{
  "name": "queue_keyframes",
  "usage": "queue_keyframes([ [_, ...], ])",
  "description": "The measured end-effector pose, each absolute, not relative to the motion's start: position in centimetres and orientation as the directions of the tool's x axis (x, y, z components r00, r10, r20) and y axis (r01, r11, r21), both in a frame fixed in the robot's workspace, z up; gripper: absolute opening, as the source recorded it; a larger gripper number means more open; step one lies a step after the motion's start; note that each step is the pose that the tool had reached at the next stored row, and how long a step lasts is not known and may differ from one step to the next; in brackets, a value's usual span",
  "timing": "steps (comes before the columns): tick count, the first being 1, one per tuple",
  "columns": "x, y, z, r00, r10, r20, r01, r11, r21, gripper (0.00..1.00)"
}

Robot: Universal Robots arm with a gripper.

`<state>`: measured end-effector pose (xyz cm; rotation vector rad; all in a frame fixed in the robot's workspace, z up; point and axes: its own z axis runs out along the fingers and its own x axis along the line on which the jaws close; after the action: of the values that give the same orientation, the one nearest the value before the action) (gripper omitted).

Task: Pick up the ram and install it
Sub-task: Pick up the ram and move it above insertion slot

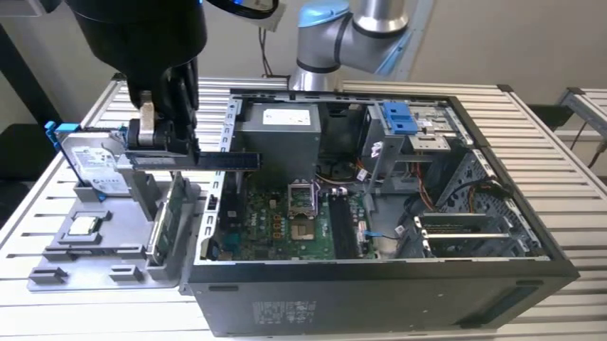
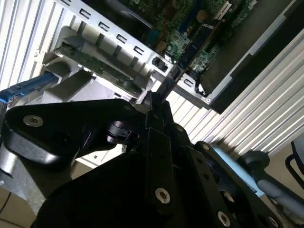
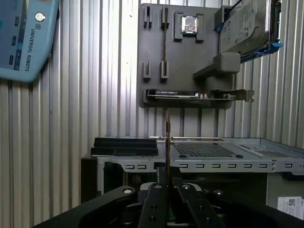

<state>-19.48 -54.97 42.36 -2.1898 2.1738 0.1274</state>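
1. Tool. In both wrist views the tool is nearest the camera. Its 2 black, flat-sided fingers are clamped together on the ram. They grip it near the middle across its faces, so both ends project out from the tool, unsupported.

2. Ram. It is a long, narrow, very thin stick, dark green-black, and appears as a bare line when seen edge-on. In the upper left of the exterior view it hangs level above the side wall of the computer case. It is clear of the motherboard and is not seated. Holding it near the middle probably leaves the lower edge free for a slot.

3. Case. It is dark sheet metal lying open on its side. The green motherboard carries long black memory slots.

4. Fixture plate. This grey moulded plate rests on the ribbed aluminium tabletop, at the lower left of the exterior view. A green circuit board stands edge-on in it.

5. Hard drive. It is silver in a blue frame, propped upright on the plate. This likely presents its edges for gripping.
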Motion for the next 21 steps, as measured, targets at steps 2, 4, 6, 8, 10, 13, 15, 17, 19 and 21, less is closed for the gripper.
queue_keyframes([
  [2,-18.8,-55.0,42.4,0.006,-0.995,-0.096,-1.0,-0.008,0.02,0.14],
  [4,-18.2,-55.0,42.4,0.006,-0.995,-0.096,-1.0,-0.008,0.02,0.14],
  [6,-17.7,-55.0,42.4,0.006,-0.995,-0.096,-1.0,-0.008,0.02,0.14],
  [8,-17.1,-55.0,42.4,0.006,-0.995,-0.096,-1.0,-0.008,0.02,0.14],
  [10,-16.5,-55.0,42.4,0.006,-0.995,-0.096,-1.0,-0.008,0.02,0.14],
  [13,-15.5,-55.0,42.4,0.006,-0.995,-0.096,-1.0,-0.008,0.02,0.14],
  [15,-14.8,-55.0,42.4,0.006,-0.995,-0.096,-1.0,-0.008,0.021,0.14],
  [17,-14.0,-55.0,42.3,0.006,-0.995,-0.096,-1.0,-0.008,0.021,0.14],
  [19,-13.3,-55.0,42.4,0.006,-0.995,-0.096,-1.0,-0.008,0.021,0.14],
  [21,-12.9,-55.0,42.4,0.006,-0.995,-0.096,-1.0,-0.008,0.021,0.14],
])
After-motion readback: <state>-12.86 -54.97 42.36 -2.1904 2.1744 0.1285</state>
